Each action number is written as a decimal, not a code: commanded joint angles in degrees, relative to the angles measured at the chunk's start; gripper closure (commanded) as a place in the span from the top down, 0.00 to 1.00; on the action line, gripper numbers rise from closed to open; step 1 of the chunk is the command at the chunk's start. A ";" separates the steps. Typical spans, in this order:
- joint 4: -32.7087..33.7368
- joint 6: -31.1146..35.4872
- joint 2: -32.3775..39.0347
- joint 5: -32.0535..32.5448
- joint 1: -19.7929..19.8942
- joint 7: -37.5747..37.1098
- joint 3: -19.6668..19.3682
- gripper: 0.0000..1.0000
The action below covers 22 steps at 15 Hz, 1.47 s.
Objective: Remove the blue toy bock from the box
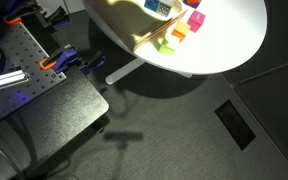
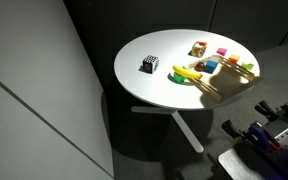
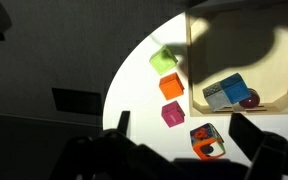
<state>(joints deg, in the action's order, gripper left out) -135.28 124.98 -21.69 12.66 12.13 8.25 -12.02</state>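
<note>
1. Lying inside the shallow light wooden box point(image 3: 214, 35), the blue toy block point(image 3: 227, 91) is recorded against the box wall nearest the gripper, set at a slight angle to that wall.
2. A small purple rounded object point(image 3: 249, 99) is noted inside the same box, touching the blue toy block on the side turned away from the loose cubes.
3. The box is seen to stand on a round white table point(image 3: 144, 100), and much of the box floor is covered by shadow.
4. Three loose cubes are recorded on the table just outside one side wall of the box, set in a row along it: a green cube point(image 3: 165, 60), an orange cube point(image 3: 171, 86) and a magenta cube point(image 3: 173, 114). None is seen to touch the box.
5. A red-orange patterned block point(image 3: 207, 142) is noted outside the box, just beyond the wall against which the blue toy block lies.
6. The gripper point(image 3: 184, 130) is made out in the wrist view only, as a dark shape outside the box, on the side of that same wall. Its fingers point(image 3: 249, 133) are spread wide and nothing is held between them.
7. In an exterior view, a black-and-white patterned cube point(image 2: 151, 65) is recorded well apart from the box, with a yellow elongated object point(image 2: 189, 74) between the two.
</note>
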 commanded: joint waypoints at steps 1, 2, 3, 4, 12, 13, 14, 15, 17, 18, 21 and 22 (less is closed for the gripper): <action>1.50 -1.24 1.94 -0.31 -0.40 -1.41 0.91 1.00; 1.73 -1.40 2.52 -0.46 -0.64 -1.54 1.15 1.00; 1.91 -1.41 3.07 -0.47 -0.75 -1.92 1.47 1.00; 2.17 -1.48 3.73 -0.59 -0.98 -2.26 1.85 1.00; 4.84 -2.54 10.28 -2.70 -3.54 -8.67 4.80 1.00; 5.38 -2.89 11.30 -3.22 -3.86 -9.61 5.08 1.00; 5.82 -2.80 12.50 -3.61 -4.06 -11.34 5.49 1.00; 6.25 -2.90 13.65 -4.04 -4.33 -12.74 5.83 1.00; 6.80 -2.28 15.89 -4.36 -4.72 -16.49 6.54 1.00; 7.03 -1.98 17.13 -4.26 -4.94 -18.59 6.85 1.00; 8.04 -2.03 20.99 -4.48 -5.75 -23.96 7.42 1.00; 8.30 -1.67 22.38 -4.69 -6.02 -25.46 7.53 1.00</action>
<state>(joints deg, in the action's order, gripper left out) -129.86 124.11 -3.37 9.33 6.67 -13.07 -4.87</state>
